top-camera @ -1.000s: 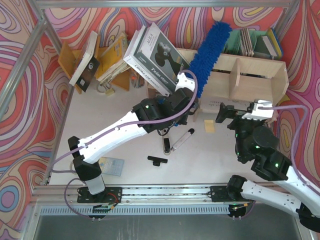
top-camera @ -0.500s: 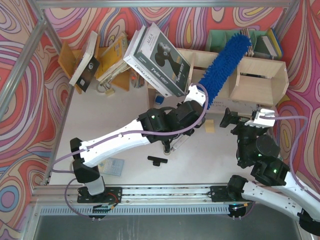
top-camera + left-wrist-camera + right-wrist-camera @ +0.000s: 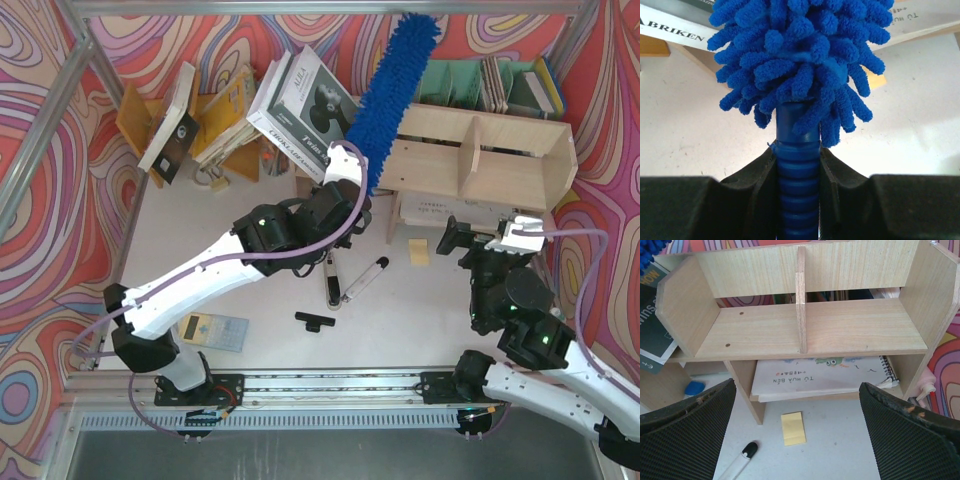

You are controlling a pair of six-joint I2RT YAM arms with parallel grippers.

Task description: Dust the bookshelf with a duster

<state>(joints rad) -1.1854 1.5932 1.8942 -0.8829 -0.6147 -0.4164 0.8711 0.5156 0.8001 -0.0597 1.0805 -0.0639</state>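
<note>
We see the left gripper pinching the duster by its ribbed handle. Its long axis runs away from the arms toward the back wall, tip leaning slightly right, fluffy head over the left end of the bookshelf. The right gripper is spread wide, facing the bookshelf above the worktop.

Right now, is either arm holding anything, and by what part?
The left end effector grips the duster by its handle, just below the fluff; right end effector holds nothing.
</note>
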